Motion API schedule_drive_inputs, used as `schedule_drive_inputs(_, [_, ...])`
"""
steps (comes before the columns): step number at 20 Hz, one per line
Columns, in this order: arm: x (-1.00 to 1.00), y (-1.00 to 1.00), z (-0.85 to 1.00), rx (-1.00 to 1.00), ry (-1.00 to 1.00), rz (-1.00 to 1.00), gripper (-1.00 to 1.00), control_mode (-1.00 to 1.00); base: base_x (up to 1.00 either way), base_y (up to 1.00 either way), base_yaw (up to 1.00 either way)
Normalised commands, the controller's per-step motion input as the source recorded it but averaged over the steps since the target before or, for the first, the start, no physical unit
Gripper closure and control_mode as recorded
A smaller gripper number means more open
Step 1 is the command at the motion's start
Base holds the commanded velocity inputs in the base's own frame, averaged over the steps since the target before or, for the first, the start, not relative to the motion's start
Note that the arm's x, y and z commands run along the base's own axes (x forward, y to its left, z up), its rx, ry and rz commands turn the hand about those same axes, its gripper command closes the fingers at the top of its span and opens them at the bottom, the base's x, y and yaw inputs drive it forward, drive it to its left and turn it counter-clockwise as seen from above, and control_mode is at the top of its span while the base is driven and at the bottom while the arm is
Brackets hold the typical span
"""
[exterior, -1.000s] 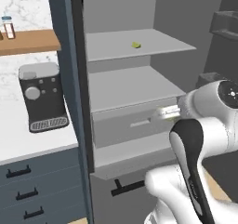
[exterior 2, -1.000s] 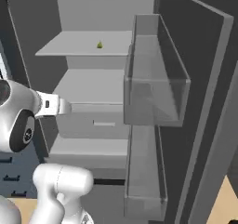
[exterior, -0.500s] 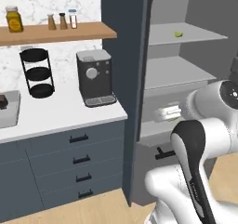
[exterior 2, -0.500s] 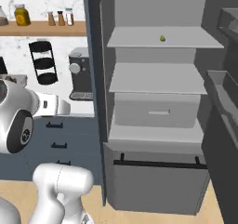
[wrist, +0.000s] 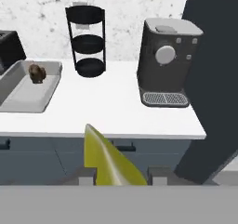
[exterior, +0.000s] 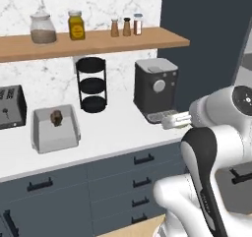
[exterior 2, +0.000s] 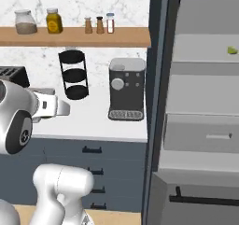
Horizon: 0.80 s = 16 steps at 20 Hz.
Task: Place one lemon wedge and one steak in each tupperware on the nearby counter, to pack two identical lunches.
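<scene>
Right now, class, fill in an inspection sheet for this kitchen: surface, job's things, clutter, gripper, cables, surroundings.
Surface: plain white counter over dark blue-grey drawers.
Job's things: one tupperware on the counter, a small brown steak in its far end; a yellow-green lemon wedge between the fingers; another lemon wedge on an open fridge shelf.
Clutter: coffee machine, black tiered rack, toaster.
Gripper: gripper shut on the lemon wedge, short of the counter's edge.
Cables: nothing seen.
Surroundings: wooden shelf with jars and shakers; marble backsplash; fridge standing open.
</scene>
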Motion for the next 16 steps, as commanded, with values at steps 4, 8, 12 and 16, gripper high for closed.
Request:
schedule_drive_inputs(4, [0.00,0.00,0.00,0.00,0.00,0.00,1.00,1.00,0.99,1.00,0.00])
schedule_drive_inputs(8, [0.00,0.00,0.00,0.00,0.00,0.00,1.00,1.00,0.60,1.00,0.00])
schedule_drive_inputs(12, [0.00,0.00,0.00,0.00,0.00,0.00,1.00,1.00,0.43,1.00,0.00])
schedule_drive_inputs(16, [0.30,0.48,-0.39,-0.01,0.10,0.00,1.00,-1.00,0.26,0.50,0.00])
